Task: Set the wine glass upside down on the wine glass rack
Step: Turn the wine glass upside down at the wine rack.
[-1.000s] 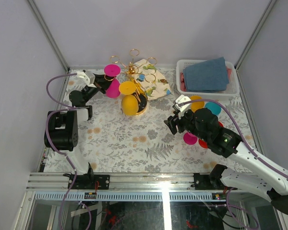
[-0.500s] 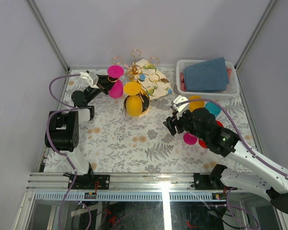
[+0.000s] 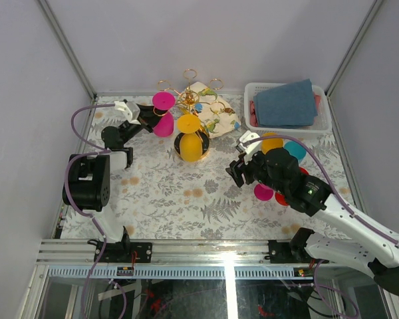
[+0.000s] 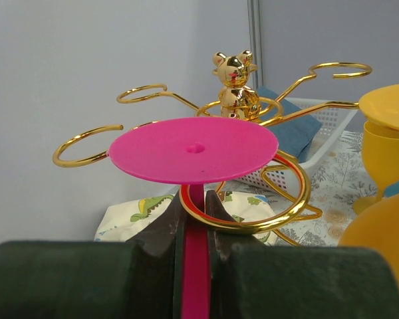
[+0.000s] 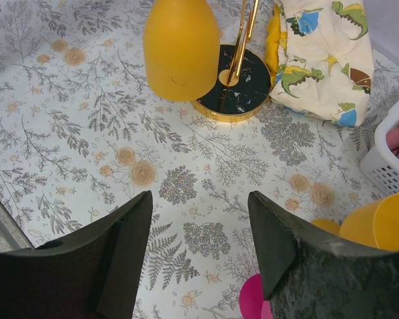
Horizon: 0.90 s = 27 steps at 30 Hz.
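Your left pincer (image 4: 195,211) pinches the upside-down pink wine glass (image 4: 194,149) by its stem at a loop of the gold wire rack (image 4: 234,80). Seat the stem fully before releasing (right pincer (image 5: 199,203) hangs spread).

Top camera looks down; both close wrist cameras probably share the rack (image 5: 253,83).

One rack (image 5: 249,86) up there. Two pink glasses (image 4: 194,149), two yellow glasses (image 5: 181,50), one teal glass (image 3: 294,150), one red glass (image 3: 281,199). One basket (image 3: 299,131).
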Tool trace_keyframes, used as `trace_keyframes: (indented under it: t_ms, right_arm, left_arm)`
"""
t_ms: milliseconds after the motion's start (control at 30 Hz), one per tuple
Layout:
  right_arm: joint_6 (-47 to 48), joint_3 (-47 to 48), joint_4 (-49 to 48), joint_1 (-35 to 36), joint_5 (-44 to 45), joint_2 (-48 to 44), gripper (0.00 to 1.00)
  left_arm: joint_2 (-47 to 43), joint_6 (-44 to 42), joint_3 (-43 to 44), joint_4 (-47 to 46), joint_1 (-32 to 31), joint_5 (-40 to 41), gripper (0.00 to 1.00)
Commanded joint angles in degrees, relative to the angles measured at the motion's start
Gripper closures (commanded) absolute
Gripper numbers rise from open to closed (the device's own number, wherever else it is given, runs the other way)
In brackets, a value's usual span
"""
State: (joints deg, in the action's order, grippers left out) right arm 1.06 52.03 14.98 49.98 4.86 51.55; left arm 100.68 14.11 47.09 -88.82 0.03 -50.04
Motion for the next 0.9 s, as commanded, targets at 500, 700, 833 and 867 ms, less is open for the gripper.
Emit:
trace_keyframes:
  t_ms: [500,700,833,867]
  right_arm:
    - [0.17,3.86,-0.56,-0.21,-1.01,2.48,0.34]
    - [0.17,3.92,-0.55,-0.21,-1.09,2.86,0.33]
    - [0.2,3.92,-0.48,-0.19,-1.0,2.78,0.33]
    - [0.25,3.93,-0.35,-0.23,-1.0,2.8,0.33]
  left_arm:
    - [-2.06,8.21,-3.84,-3.21,-1.13,3.98,1.0]
    - [-2.6,11.36,-3.84,-3.3,-1.11,7.96,1.0]
    - [-3.15,11.8,-4.03,-3.32,-1.14,9.17,1.0]
    - [-3.47,11.63,-4.21,-3.3,-1.14,9.36,1.0]
